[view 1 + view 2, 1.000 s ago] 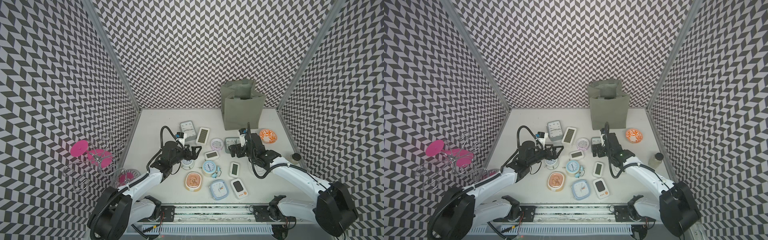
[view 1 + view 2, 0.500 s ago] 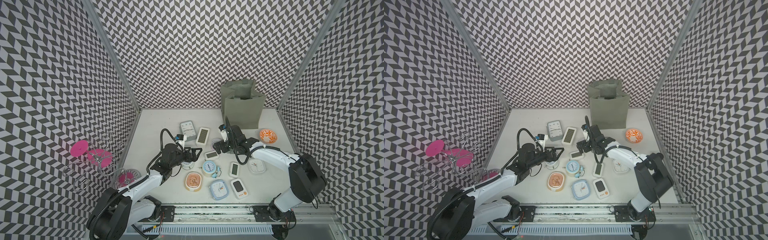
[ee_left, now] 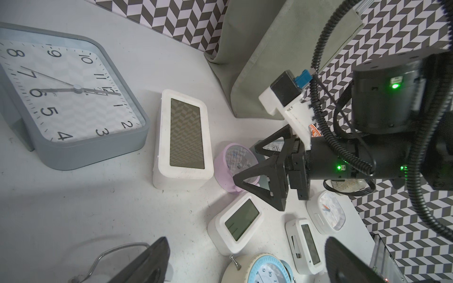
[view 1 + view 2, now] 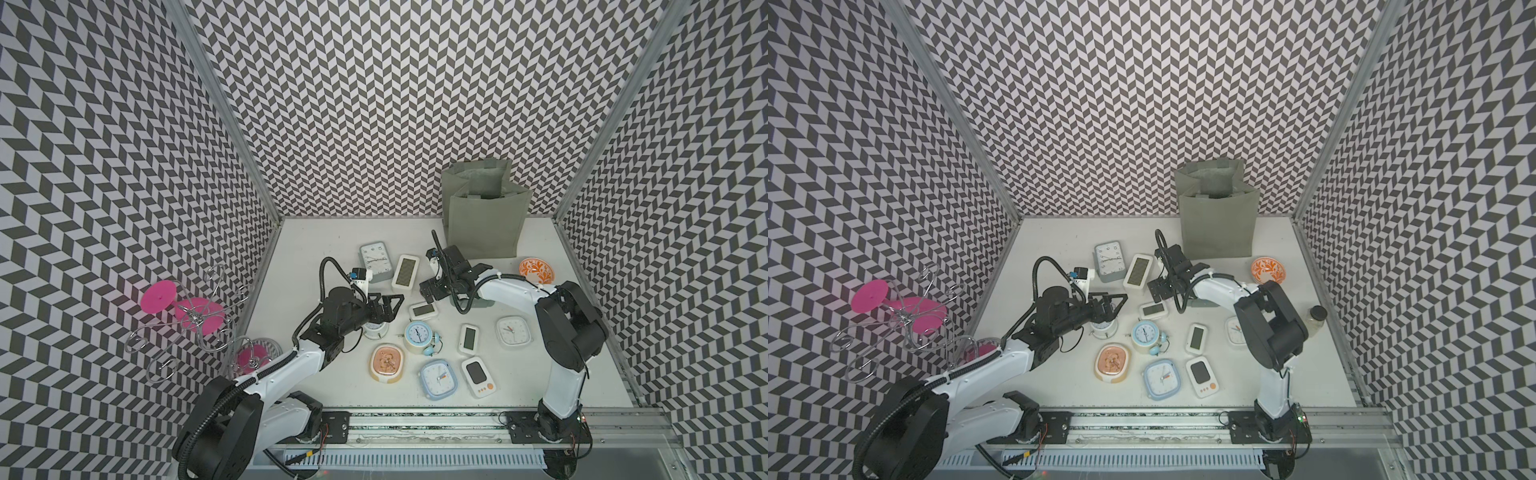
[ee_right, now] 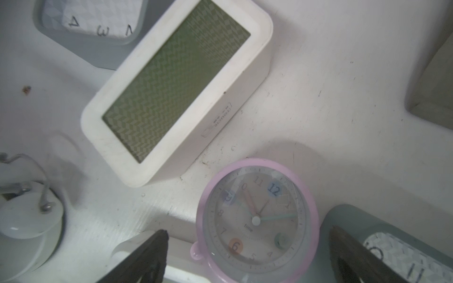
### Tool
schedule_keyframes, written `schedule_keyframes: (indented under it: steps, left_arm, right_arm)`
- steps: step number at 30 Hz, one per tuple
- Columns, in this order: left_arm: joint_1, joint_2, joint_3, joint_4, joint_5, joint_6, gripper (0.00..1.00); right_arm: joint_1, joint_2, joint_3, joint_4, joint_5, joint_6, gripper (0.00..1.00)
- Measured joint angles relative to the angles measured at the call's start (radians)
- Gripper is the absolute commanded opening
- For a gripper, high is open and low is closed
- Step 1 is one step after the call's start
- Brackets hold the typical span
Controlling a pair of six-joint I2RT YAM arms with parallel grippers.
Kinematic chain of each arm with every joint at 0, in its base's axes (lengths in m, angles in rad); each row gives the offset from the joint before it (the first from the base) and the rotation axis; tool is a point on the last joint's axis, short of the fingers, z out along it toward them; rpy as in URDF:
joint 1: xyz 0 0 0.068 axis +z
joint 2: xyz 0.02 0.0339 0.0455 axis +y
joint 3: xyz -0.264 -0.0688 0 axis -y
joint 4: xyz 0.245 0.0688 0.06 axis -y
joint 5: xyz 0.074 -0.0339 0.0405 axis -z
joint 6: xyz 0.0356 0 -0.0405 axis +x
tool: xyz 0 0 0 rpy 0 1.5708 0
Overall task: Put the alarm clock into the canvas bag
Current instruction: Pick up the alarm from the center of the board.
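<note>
The right end effector (image 4: pixel 432 291) hangs open over the table (image 4: pixel 316 249), near the upright canvas bag (image 4: pixel 484 226).
</note>
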Motion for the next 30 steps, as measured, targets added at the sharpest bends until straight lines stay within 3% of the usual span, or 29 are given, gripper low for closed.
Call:
schedule_keyframes:
  steps: [13,18,24,30]
  left_arm:
    - [-0.007,0.0,0.0,0.0,-0.011,0.011,0.99]
    - [-0.007,0.0,0.0,-0.001,-0.019,0.012,0.99]
    - [-0.007,0.0,0.0,-0.003,-0.039,0.017,0.99]
    - [-0.015,0.013,0.016,-0.025,-0.141,0.018,0.98]
  right_arm:
    - [0.0,0.093,0.071,-0.013,0.035,-0.013,0.98]
    - [0.0,0.105,0.071,-0.015,0.039,-0.02,0.9]
    - [0.0,0.107,0.071,-0.021,0.036,-0.026,0.69]
    - [0.0,0.0,-0.012,-0.019,0.001,-0.026,0.69]
